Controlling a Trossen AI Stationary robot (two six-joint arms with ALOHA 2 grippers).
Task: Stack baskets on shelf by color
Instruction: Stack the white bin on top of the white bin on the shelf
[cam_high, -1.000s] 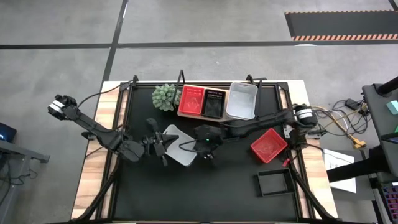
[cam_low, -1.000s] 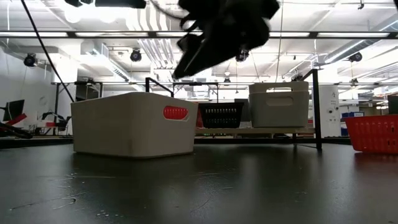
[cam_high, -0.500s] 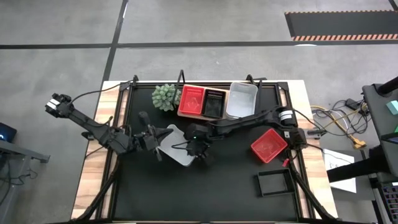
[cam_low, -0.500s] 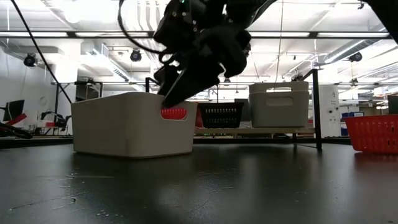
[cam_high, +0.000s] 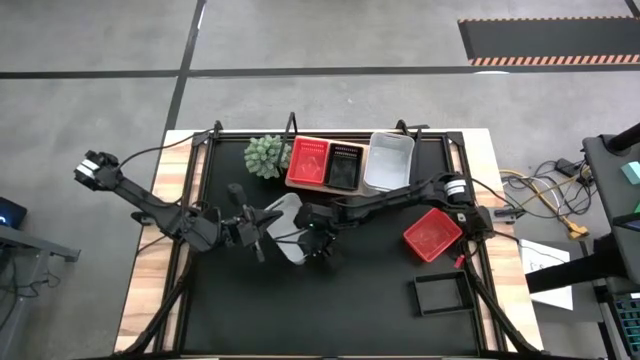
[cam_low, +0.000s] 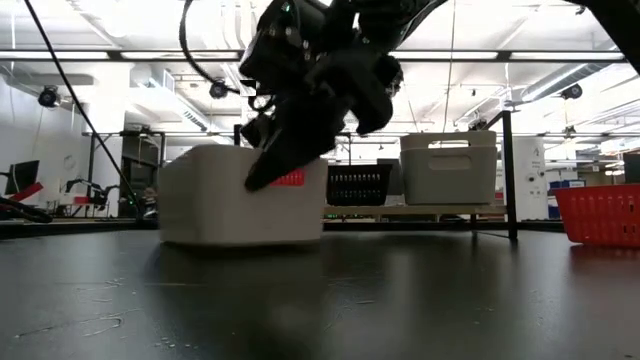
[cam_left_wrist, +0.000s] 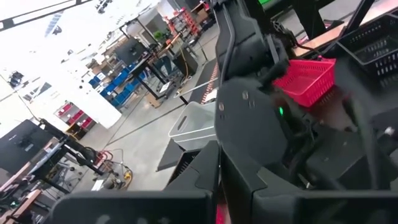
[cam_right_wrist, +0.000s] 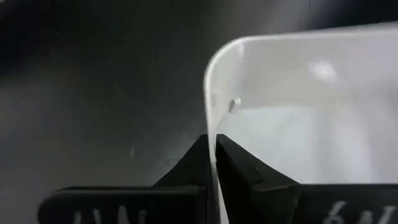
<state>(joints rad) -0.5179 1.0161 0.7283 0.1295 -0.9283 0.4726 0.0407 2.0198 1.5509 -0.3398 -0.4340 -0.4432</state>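
The left gripper (cam_high: 243, 228) sits with its fingers together, holding nothing, just left of the loose white basket (cam_high: 283, 225) on the black mat (cam_high: 380, 300), probably to steady it. The right gripper (cam_high: 312, 243) has its fingers pinched on that basket's near wall (cam_right_wrist: 212, 134), one inside and one outside, a grip suited to lifting it. It likely belongs on the white basket (cam_high: 389, 161) at the right end of the far shelf (cam_high: 327, 190), beside the red (cam_high: 308, 161) and black (cam_high: 345, 165) ones there; another red basket (cam_high: 432, 232) and a black one (cam_high: 443, 293) wait at right.
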